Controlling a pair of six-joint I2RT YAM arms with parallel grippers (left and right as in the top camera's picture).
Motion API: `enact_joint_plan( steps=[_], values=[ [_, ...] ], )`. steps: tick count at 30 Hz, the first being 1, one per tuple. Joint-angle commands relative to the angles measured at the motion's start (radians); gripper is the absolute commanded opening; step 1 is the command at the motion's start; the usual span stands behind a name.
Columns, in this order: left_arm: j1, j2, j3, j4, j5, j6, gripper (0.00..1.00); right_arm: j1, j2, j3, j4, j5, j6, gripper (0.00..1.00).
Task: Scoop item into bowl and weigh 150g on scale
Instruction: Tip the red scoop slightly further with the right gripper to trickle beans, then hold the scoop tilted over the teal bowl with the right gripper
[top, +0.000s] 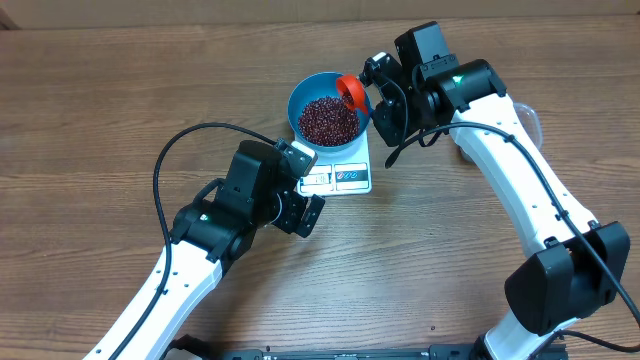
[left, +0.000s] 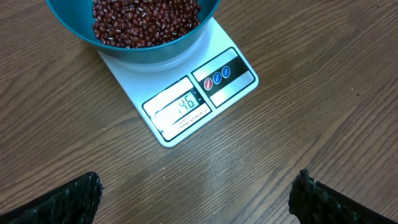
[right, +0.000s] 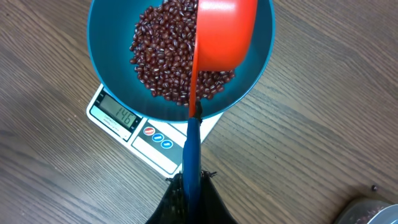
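On the left, the left end effector (left: 198, 202) hung well above the wooden counter (top: 120, 90), close to the near edge of the scale (left: 239, 84). Its two fingers were spread as wide as they go. It held nothing.

The white scale sat near the middle of the counter, a bit toward the far edge. The blue bowl (right: 102, 37) stood on top of it. The little red-brown beans (right: 161, 56) lay in a heap inside the bowl. The small screen (right: 118, 116) on the scale showed 146.

To the right of the bowl, the right end effector (right: 193, 193) was squeezed tight on the blue handle (right: 191, 149) of a red scoop (right: 224, 34). The scoop was tipped over the bowl, by the rim on the right arm's side. Its open side faced the overhead camera, so I could tell that some beans were left in it.

I think this was the topping-up step. Most of the beans looked to be in already, and the number was only a little short of 150. The next move would need a very soft touch. The right arm should shake or tip the scoop just a tiny bit, so only a few beans drop. Then it should wait and look at the screen. If too many fell at once, the number would go over 150, and some beans would have to be taken out again.
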Motion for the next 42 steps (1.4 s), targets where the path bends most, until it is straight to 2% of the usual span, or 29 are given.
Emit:
enact_joint_plan(
  steps=[1,22,42],
  values=[
    [0.005,0.003,0.021,0.001,-0.006,0.009,1.00,0.004,-0.003,0.021,0.006,0.018,-0.034,0.04],
    [0.005,0.003,0.021,0.001,-0.006,0.009,1.00,0.004,-0.003,0.021,0.008,0.019,-0.033,0.04],
    [0.005,0.003,0.021,0.001,-0.006,0.009,1.00,-0.018,-0.003,0.021,-0.009,-0.119,0.001,0.04]
  ],
)
